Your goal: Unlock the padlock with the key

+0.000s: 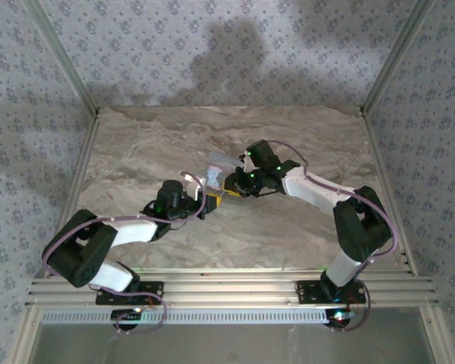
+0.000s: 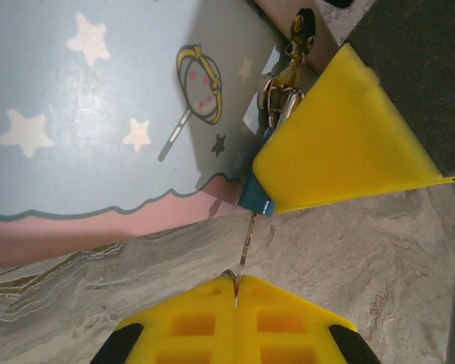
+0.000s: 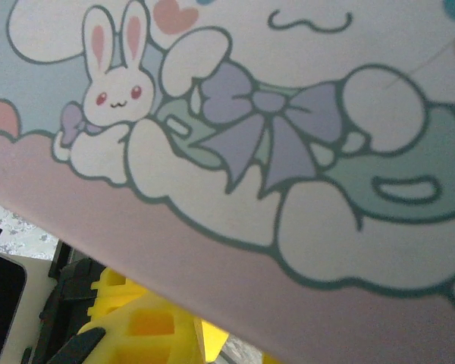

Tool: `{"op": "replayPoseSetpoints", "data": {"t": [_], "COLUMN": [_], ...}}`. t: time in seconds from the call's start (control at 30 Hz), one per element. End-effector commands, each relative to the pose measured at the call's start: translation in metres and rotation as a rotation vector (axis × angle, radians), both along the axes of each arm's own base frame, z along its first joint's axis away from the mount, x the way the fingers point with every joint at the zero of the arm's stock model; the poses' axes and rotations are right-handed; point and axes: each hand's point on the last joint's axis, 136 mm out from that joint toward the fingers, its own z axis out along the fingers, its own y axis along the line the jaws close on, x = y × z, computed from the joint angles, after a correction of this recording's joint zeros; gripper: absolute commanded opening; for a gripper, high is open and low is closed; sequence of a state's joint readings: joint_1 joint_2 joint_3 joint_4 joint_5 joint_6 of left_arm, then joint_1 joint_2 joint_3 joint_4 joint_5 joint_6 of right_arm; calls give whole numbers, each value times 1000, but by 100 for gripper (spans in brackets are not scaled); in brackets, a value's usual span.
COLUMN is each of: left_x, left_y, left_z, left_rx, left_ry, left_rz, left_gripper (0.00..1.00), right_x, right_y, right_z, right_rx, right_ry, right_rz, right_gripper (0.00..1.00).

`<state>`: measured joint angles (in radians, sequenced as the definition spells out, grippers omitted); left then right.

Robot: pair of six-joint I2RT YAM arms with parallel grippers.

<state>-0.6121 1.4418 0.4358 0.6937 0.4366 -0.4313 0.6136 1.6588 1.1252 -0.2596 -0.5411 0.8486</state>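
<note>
The left gripper (image 2: 235, 287) is clenched on the thin key (image 2: 246, 239), and the key's tip meets the small dark padlock (image 2: 255, 200) at the edge of the pale blue tin (image 2: 98, 98). The right gripper (image 1: 232, 187) is just beside the padlock; it is mostly closed.

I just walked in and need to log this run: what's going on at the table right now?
Both arms meet mid-table at a pale blue cartoon tin. The left gripper is shut on a thin metal key, whose blade runs up to the small dark padlock at the tin's edge. One yellow fingertip of the right gripper sits right over the padlock. Whether it grips the padlock, and whether the lock is open, cannot be told.
</note>
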Motion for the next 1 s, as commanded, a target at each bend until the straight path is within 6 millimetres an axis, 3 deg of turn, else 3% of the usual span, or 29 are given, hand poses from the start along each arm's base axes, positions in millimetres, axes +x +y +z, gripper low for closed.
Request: {"op": "replayPoseSetpoints", "data": {"t": [0.0,0.57,0.97], "left_x": [8,11,9], "left_y": [-17,-23,-14], "left_z": [43,47,48], "left_rx": [-110,-150,-139], "left_ry": [-68,-68,-64], "left_rz": [-76,-123,-115], "left_gripper": [0,0,0], "right_x": [-7,-25,-21], "right_y": [13,15,11], "right_z": [5,-11,-13], "right_rx": [11,-19,-56], "right_ry": [-14,23,5], "right_rz": [55,134,124], "right_gripper": [0,0,0]}}
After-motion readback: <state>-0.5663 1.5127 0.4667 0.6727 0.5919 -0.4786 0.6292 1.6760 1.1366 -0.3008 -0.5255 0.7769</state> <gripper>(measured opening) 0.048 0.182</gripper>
